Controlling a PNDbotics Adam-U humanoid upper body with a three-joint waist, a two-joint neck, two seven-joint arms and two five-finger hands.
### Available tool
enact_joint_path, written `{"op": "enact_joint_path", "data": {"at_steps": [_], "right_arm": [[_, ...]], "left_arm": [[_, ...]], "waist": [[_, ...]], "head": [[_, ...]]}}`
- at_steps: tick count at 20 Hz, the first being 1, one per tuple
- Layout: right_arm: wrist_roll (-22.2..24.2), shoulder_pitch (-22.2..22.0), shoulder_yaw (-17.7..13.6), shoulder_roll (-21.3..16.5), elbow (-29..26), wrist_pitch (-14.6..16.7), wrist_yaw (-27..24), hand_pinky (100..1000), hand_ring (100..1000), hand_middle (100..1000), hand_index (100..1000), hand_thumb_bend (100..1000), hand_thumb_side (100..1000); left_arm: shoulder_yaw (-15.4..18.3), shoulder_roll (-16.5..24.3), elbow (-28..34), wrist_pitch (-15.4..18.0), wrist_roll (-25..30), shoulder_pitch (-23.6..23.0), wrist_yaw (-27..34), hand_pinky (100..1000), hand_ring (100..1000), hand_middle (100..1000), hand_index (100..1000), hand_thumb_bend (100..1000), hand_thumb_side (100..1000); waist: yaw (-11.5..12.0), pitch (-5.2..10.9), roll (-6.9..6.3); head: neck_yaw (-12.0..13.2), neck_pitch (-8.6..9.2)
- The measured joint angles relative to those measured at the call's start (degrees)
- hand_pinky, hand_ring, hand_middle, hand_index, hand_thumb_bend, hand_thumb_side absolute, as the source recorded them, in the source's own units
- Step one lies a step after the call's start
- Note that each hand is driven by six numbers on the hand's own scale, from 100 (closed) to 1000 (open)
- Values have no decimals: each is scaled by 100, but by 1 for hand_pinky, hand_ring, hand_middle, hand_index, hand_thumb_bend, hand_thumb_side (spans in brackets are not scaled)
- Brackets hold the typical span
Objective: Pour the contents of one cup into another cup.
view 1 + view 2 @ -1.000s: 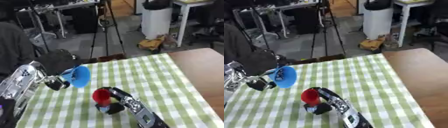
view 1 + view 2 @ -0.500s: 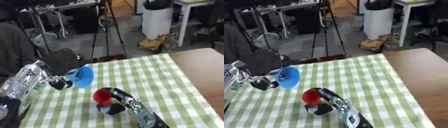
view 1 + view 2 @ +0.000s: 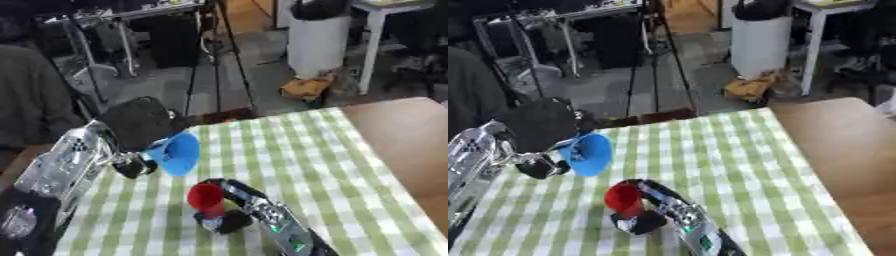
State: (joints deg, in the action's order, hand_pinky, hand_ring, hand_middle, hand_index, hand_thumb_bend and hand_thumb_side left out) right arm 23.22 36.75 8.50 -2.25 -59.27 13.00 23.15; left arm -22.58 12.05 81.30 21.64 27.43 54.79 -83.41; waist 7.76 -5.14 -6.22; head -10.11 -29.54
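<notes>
Sideways, blue cup point(image 3: 176, 154) mouth toward upright red cup point(image 3: 206, 198).

Silver arms, black left hand point(image 3: 133, 165) and right hand point(image 3: 229, 219).

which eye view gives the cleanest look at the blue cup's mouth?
Left eye view: the blue cup, tipped in the left hand, shows its open mouth away from the frame edge. Right eye view shows the same cup nearer the left edge.
</notes>
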Motion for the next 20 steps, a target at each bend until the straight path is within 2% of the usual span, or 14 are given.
{"op": "enact_joint_path", "data": {"at_steps": [9, 20], "right_arm": [[58, -4, 17, 5, 0, -12, 0, 814, 803, 689, 825, 166, 156], [70, -3, -4, 5, -3, -51, -7, 813, 802, 688, 824, 166, 155]], "left_arm": [[-49, -158, -64, 46, -71, 28, -133, 722, 388, 255, 579, 475, 100], [-173, -203, -64, 151, -179, 32, -417, 733, 383, 246, 577, 511, 100]], "waist": [[-31, -1, -1], [-41, -17, -2]], "head": [[51, 0], [91, 0]]}}
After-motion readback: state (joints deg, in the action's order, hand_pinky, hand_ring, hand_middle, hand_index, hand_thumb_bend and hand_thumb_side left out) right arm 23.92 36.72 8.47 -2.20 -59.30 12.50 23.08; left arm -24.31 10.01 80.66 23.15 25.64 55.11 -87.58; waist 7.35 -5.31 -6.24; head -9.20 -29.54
